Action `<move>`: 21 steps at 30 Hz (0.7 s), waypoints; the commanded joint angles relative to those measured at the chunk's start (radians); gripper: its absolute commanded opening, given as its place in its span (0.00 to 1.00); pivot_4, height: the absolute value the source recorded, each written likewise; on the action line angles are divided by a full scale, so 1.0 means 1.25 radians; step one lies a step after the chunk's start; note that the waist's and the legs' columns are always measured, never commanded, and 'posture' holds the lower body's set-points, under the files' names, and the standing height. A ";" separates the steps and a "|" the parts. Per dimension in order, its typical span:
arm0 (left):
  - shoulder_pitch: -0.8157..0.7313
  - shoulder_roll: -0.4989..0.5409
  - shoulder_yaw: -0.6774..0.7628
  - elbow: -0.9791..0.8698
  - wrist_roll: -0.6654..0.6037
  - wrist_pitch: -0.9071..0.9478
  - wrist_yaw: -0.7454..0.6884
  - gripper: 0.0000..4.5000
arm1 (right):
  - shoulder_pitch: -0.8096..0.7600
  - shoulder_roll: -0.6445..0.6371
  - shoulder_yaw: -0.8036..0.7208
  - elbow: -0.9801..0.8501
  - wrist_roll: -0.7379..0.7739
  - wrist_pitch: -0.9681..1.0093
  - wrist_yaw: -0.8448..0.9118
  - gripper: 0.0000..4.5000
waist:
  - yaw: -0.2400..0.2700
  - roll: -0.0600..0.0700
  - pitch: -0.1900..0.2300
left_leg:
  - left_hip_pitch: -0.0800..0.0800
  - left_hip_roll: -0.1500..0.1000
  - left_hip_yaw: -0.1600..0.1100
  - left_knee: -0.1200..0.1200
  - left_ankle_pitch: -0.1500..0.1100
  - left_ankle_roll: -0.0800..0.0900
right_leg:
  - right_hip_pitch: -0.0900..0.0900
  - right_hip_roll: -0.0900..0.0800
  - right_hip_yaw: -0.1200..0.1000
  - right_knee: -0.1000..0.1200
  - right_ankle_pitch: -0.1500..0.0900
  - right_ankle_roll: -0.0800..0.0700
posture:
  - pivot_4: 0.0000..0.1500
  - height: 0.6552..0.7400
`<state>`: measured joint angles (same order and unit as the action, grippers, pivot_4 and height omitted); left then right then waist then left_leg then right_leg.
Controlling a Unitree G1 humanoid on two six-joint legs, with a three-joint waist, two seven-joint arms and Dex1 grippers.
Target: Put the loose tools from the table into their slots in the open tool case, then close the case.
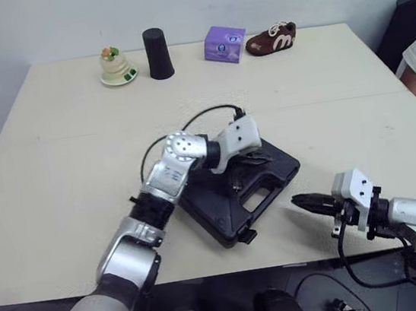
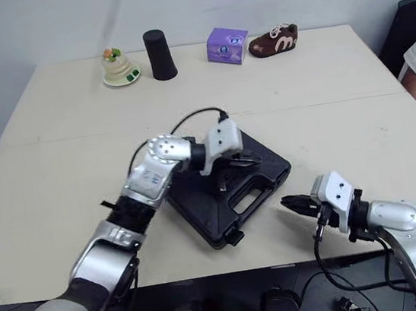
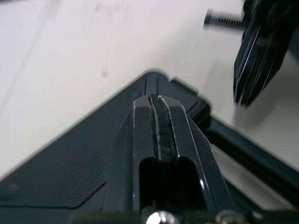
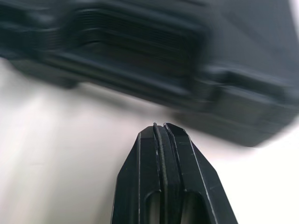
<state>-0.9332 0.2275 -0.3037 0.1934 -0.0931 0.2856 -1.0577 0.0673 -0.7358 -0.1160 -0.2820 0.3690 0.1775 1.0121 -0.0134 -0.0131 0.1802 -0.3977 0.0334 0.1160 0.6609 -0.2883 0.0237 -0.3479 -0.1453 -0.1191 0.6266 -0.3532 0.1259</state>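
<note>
At lower centre of the frame the black tool case (image 1: 272, 174) lies shut on the bench (image 1: 56, 168), its handle toward the lower right. Over its lid is the left claw (image 1: 241, 165), fingers clenched together on nothing. Just beside the case's lower-right edge hovers the right claw (image 1: 300, 202), likewise clenched and empty, pointing at it.

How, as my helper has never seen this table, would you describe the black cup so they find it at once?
Start at the beige table and look along its far edge, where four small things stand in a row. The black cup is second from the robot's left, between a pale ornament and a purple box. It alone in that row is plain black and tallest.
</note>
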 commanded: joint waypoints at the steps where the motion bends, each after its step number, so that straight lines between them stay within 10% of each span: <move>1: 0.065 0.060 0.016 -0.176 -0.072 0.040 -0.064 0.02 | -0.001 0.000 0.021 -0.056 0.014 -0.010 0.015 0.00 | 0.001 0.000 0.000 | 0.000 0.000 0.000 0.000 0.000 0.000 | 0.000 0.000 0.000 0.000 0.000 0.000 | 1.00 0.93; 10: 0.264 0.254 0.046 -0.338 -0.102 0.075 -0.097 0.02 | 0.016 0.016 0.115 -0.139 0.038 -0.005 0.050 0.00 | 0.021 0.001 0.001 | 0.001 -0.002 -0.003 0.000 -0.001 0.002 | 0.003 -0.002 0.005 -0.002 0.000 0.001 | 1.00 0.93; 21: 0.326 0.225 0.000 -0.368 -0.090 0.099 -0.028 0.02 | -0.001 0.003 0.156 -0.114 0.011 -0.008 0.075 0.00 | 0.028 0.002 0.001 | -0.001 -0.002 -0.004 0.000 -0.001 0.001 | 0.002 -0.001 0.003 -0.003 0.000 0.001 | 1.00 0.93</move>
<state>-0.5288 0.5090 -0.3005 -0.2312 -0.2106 0.4235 -1.1042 0.0632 -0.7206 0.0783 -0.4176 0.3790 0.1763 1.0976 0.0217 -0.0111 0.1816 -0.3991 0.0315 0.1121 0.6610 -0.2900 0.0256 -0.3456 -0.1467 -0.1164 0.6224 -0.3528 0.1267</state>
